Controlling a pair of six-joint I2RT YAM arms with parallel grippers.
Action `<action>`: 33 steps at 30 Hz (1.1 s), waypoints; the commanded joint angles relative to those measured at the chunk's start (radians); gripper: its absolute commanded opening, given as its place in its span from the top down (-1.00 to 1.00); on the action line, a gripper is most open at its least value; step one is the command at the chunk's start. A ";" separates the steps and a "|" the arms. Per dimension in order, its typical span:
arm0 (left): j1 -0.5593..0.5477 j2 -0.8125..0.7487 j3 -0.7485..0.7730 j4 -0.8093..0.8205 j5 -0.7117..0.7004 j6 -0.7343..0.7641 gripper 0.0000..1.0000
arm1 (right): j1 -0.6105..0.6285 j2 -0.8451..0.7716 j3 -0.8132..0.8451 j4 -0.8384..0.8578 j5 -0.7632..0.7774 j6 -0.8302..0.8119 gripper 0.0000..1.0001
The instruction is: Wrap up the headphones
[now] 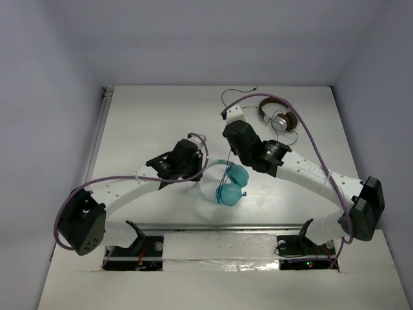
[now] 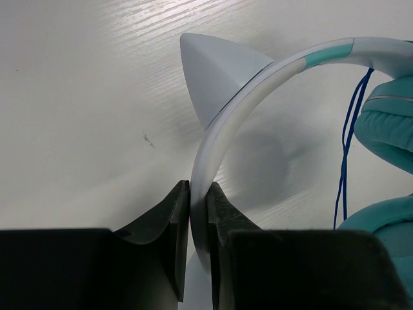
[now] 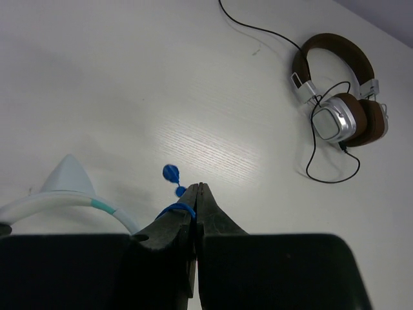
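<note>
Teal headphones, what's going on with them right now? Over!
Left gripper shut on the headband. Right gripper shut on the blue cable. Teal headphones held between both. Brown headphones lie well apart, nothing in the way.

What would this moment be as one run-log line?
left gripper: shut on headband | right gripper: shut on blue cable | brown headphones: untouched

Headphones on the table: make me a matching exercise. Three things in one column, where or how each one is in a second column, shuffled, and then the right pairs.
Things:
1. pale headband
2. blue cable
3. brown headphones

States:
A. pinched at the tips of the right fingers
B. lying apart, nothing touching them
C. clamped between the left fingers

Pairs: 1-C, 2-A, 3-B
</note>
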 commanded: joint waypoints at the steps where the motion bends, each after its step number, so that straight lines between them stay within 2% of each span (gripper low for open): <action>1: -0.005 -0.001 0.050 0.036 0.062 0.016 1.00 | -0.003 -0.050 0.048 0.087 0.016 -0.017 0.90; 5: -0.005 -0.007 0.067 0.023 0.063 0.032 1.00 | -0.003 -0.018 0.037 0.070 0.065 -0.024 0.88; 11: -0.005 -0.065 0.105 -0.001 0.089 0.037 1.00 | -0.046 -0.020 -0.041 0.101 0.008 0.058 0.87; 14: -0.005 -0.094 0.137 -0.043 0.088 0.055 1.00 | -0.077 -0.055 -0.084 0.133 -0.085 0.096 0.87; 18: -0.005 -0.121 0.179 -0.074 0.097 0.066 1.00 | -0.143 -0.121 -0.150 0.219 -0.287 0.133 0.83; 21: -0.005 -0.128 0.208 -0.074 0.108 0.065 1.00 | -0.204 -0.161 -0.196 0.272 -0.473 0.159 0.72; 22: -0.005 -0.130 0.214 -0.077 0.108 0.065 1.00 | -0.213 -0.161 -0.196 0.286 -0.501 0.165 0.61; 24: -0.005 -0.134 0.236 -0.085 0.092 0.068 1.00 | -0.236 -0.185 -0.241 0.345 -0.560 0.179 0.60; 25: -0.005 -0.147 0.240 -0.085 0.092 0.068 1.00 | -0.248 -0.195 -0.262 0.372 -0.625 0.197 0.50; 27: -0.005 -0.150 0.278 -0.102 0.092 0.072 1.00 | -0.288 -0.218 -0.339 0.482 -0.706 0.223 0.45; 28: -0.005 -0.150 0.292 -0.109 0.094 0.075 1.00 | -0.299 -0.222 -0.365 0.528 -0.770 0.252 0.36; 30: -0.005 -0.148 0.337 -0.123 0.098 0.080 1.00 | -0.322 -0.227 -0.428 0.634 -0.818 0.277 0.35; 33: -0.005 -0.136 0.403 -0.148 0.102 0.088 1.00 | -0.333 -0.225 -0.474 0.760 -0.893 0.318 0.11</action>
